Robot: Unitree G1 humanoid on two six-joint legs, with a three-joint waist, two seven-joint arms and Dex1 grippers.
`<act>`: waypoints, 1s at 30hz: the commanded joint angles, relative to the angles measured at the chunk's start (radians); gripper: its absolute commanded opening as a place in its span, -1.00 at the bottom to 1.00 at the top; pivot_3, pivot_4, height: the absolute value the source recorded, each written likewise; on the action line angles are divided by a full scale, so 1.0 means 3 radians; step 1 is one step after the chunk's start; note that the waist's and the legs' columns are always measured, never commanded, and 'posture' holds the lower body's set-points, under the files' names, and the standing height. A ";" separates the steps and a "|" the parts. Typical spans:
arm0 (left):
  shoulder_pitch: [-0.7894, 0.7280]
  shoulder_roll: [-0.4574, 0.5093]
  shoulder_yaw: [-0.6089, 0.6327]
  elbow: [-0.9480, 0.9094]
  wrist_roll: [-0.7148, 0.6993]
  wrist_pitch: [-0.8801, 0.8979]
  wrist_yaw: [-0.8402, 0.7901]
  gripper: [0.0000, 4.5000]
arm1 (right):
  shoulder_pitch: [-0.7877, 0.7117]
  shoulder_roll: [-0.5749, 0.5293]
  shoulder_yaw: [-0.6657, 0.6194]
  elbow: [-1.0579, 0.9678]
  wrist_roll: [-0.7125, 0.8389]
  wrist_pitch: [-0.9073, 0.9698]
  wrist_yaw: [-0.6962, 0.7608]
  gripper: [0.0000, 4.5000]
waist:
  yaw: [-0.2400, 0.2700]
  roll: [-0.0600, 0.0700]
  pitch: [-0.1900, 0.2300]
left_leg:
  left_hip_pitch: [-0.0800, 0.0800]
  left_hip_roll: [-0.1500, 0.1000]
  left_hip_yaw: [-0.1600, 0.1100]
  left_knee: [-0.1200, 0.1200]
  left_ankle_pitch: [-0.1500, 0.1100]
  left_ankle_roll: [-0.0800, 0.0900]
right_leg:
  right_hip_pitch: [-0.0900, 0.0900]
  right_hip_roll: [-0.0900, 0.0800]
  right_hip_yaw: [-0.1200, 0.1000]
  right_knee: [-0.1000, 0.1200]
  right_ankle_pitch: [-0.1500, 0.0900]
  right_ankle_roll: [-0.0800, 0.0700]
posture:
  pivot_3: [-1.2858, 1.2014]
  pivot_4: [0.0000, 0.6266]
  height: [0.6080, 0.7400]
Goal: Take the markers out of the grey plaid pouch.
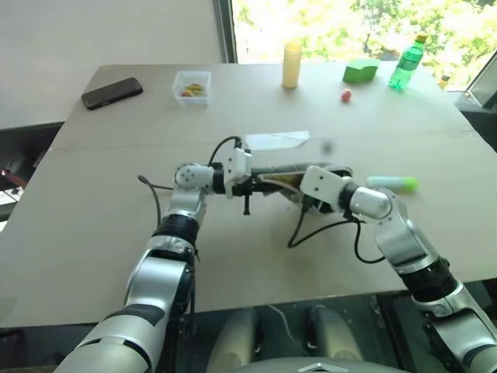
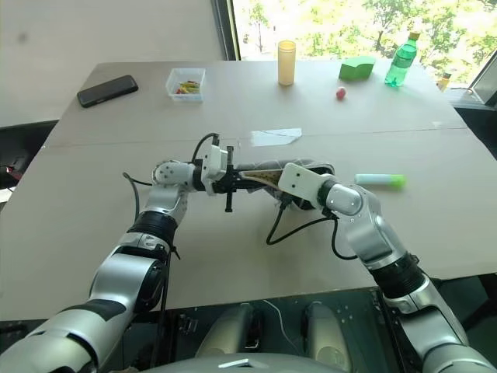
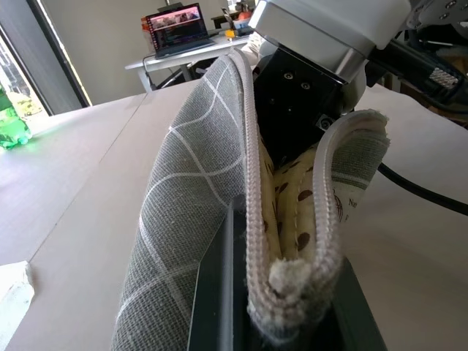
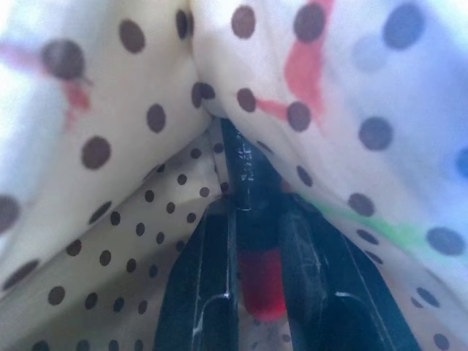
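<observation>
Two robot arms meet over the table (image 1: 93, 256). Left claw (image 3: 292, 322) is pinched tight on the grey plaid pouch (image 3: 190, 219) at its zipper edge, holding it up. Right claw (image 4: 256, 241) is inside the spotty lining, squeezing one red marker (image 4: 259, 285). One green marker (image 1: 393, 183) lies on the table, just beside the pouch.

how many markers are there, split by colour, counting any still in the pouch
green-capped marker lying on the table: 1
red marker between the right gripper fingers, inside the grey plaid pouch: 1
total: 2
</observation>
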 commanded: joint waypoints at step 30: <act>-0.0118 0.0134 -0.0223 0.0141 0.0424 -0.0452 0.0716 -1.00 | -0.0272 -0.0162 -0.0490 0.0198 0.0529 0.1284 -0.0118 -0.87 | 0.0021 0.0000 0.0000 | -0.0004 -0.0004 -0.0001 0.0001 -0.0001 0.0001 | 0.0000 -0.0004 -0.0003 -0.0002 0.0000 0.0001 | 0.03 -0.52 1.00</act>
